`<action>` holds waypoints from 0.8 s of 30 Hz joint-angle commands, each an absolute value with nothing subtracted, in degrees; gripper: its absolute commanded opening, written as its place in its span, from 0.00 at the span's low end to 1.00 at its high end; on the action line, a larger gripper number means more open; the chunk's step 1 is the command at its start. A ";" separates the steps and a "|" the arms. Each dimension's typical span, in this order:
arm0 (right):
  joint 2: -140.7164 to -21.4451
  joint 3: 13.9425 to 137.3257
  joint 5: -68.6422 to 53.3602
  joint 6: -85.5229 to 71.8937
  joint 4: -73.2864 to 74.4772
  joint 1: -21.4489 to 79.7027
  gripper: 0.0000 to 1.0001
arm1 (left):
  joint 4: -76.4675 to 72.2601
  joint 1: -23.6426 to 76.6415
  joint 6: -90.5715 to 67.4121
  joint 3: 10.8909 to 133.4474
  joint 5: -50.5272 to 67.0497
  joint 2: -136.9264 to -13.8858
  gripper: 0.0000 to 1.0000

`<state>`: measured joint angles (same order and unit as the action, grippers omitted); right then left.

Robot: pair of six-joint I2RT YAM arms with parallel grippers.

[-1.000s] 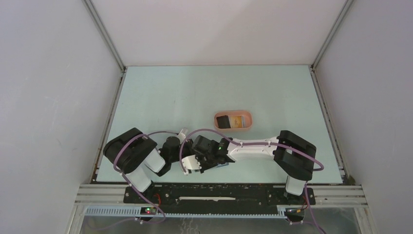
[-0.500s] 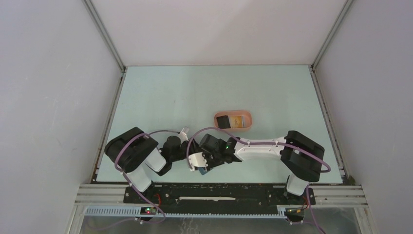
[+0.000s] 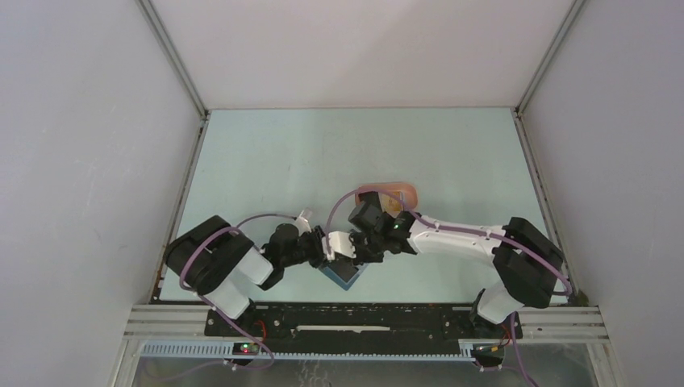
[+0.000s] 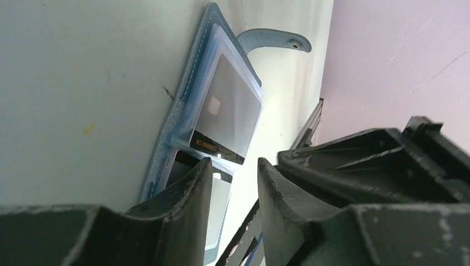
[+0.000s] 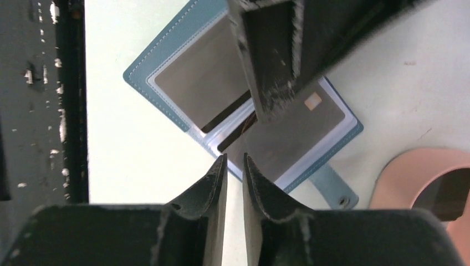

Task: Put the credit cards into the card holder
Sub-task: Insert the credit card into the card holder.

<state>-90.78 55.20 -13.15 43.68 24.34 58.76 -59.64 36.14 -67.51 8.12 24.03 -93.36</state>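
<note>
I have the card holder point(image 3: 347, 278) lying open on the desk point(image 3: 266, 161) at 6 o'clock, with cards point(image 5: 299, 130) showing in its clear sleeves. My left hand point(image 4: 234, 169), fingers slightly spread and empty, reaches over its fold, I judge to pin it flat. My right hand point(image 5: 234, 160), nearly pressed together and empty, hovers above it. The pink tray point(image 5: 410, 177) at 1 o'clock holds what looks like a dark card point(image 5: 443, 194), and my right arm crosses part of it.

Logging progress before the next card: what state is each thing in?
card holder: open flat
snap tab: undone
credit cards: two sleeved in holder
left gripper: slightly open, empty
right gripper: nearly shut, empty
tray: holds a dark item
</note>
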 commanded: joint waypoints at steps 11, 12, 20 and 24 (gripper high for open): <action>-94.30 64.68 -43.17 23.45 33.20 41.16 0.41 | -31.77 36.21 -57.37 11.61 17.37 -75.27 0.40; -95.18 65.07 -43.84 21.92 33.25 40.65 0.41 | -30.68 36.29 -57.05 11.93 17.14 -74.33 0.39; -102.10 66.93 -42.77 13.74 31.55 37.97 0.40 | -28.89 36.25 -55.82 14.60 17.81 -74.46 0.26; -103.94 67.29 -40.58 11.54 30.74 36.41 0.41 | -29.19 36.27 -55.47 15.80 18.05 -76.55 0.24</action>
